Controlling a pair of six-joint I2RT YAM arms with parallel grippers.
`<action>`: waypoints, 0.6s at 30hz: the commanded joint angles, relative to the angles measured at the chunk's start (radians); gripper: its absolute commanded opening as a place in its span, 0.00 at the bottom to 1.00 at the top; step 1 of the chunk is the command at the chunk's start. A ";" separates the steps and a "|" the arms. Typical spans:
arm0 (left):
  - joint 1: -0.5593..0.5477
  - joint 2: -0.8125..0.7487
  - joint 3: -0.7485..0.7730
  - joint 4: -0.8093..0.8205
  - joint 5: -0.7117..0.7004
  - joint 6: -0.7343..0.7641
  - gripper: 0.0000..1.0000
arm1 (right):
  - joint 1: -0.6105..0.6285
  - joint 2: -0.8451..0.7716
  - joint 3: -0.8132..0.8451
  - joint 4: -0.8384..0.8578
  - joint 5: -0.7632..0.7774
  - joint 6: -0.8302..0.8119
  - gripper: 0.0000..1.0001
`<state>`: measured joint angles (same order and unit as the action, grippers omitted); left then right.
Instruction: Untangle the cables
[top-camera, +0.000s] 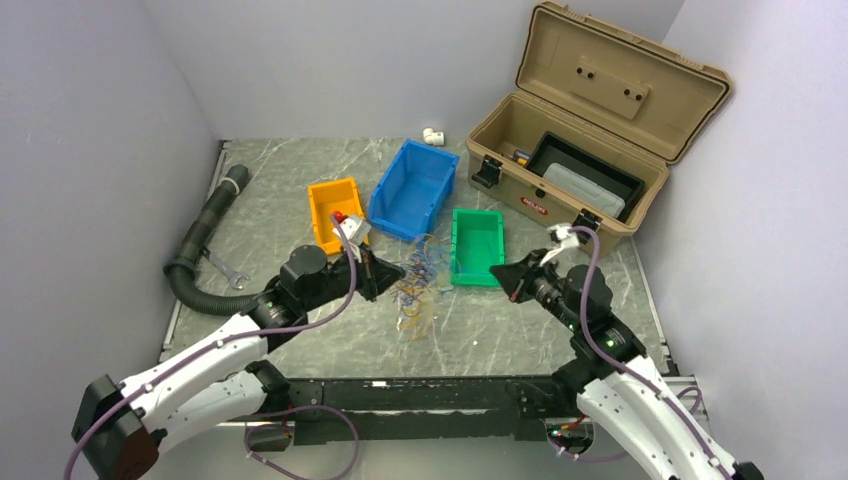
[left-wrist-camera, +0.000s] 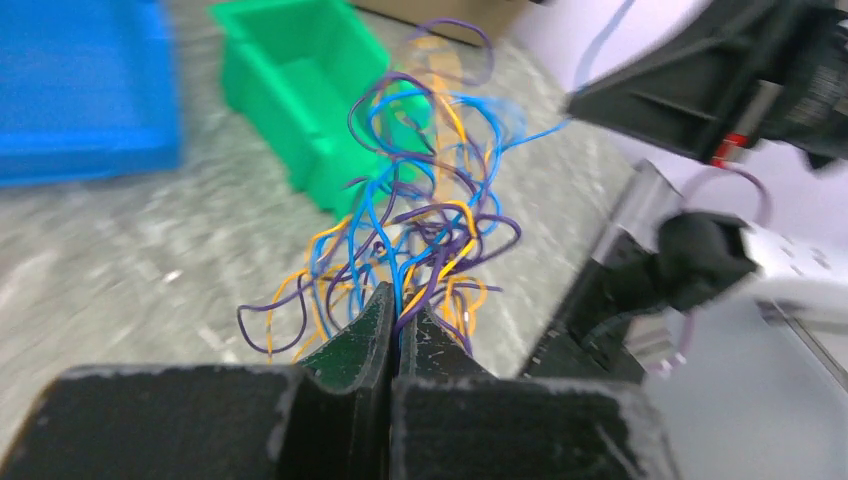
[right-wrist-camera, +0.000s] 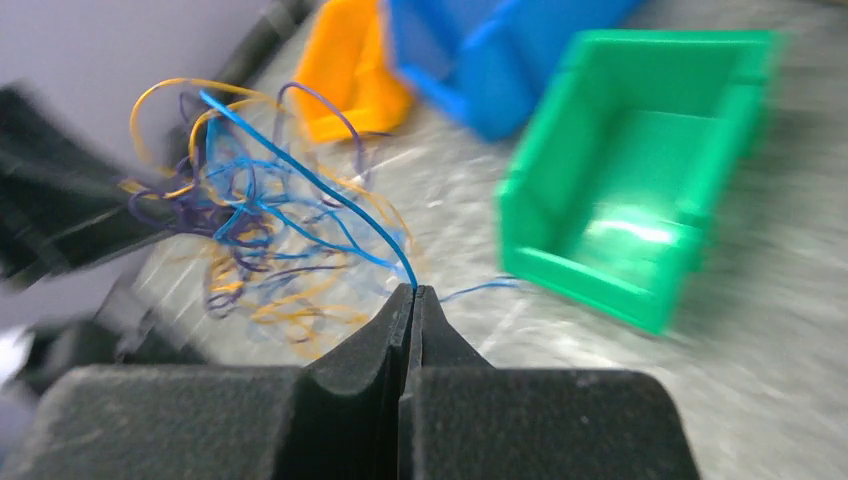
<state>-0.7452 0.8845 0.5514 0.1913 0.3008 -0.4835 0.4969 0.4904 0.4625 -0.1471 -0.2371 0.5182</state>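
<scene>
left gripper (left-wrist-camera: 398, 305): jaws pinched together on a small fistful of strands, with blue, orange and purple all going in

right gripper (right-wrist-camera: 413, 292): also closed, but clamped on just one blue wire (right-wrist-camera: 300, 170)

cables (top-camera: 420, 278): bunched between the two grippers, 3 o'clock from the left one and 9 o'clock from the right, left looks closer

blue wire's line: runs along that 9-to-3 axis, so I'd guess the pull goes toward 3

green bin (top-camera: 476, 245): just past the clump, around 1 o'clock

**Robot lab bench, kitted like a workshop**

Bare grey walls (top-camera: 100, 120) box in a marbled table (top-camera: 290, 165). Past the left gripper (top-camera: 397, 270) sit an orange bin (top-camera: 325, 192) and a blue bin (top-camera: 413, 190). A green bin (top-camera: 477, 245) sits beside the right gripper (top-camera: 497, 272), with an open toolbox (top-camera: 620, 85) beyond. Left of the left gripper lie a spanner (top-camera: 228, 270) and a hose (top-camera: 205, 232).
</scene>
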 joint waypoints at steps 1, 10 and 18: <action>0.020 -0.084 0.044 -0.278 -0.397 -0.027 0.00 | -0.002 -0.074 0.074 -0.250 0.535 0.064 0.00; 0.027 -0.231 -0.047 -0.202 -0.300 0.043 0.00 | -0.001 -0.129 0.067 -0.228 0.488 0.030 0.00; 0.026 -0.183 0.010 -0.149 -0.090 0.107 0.00 | -0.002 -0.035 0.065 -0.066 0.077 -0.049 0.33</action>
<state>-0.7200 0.6945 0.5072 -0.0399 0.0753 -0.4335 0.4942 0.4126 0.5163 -0.3347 0.0761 0.5377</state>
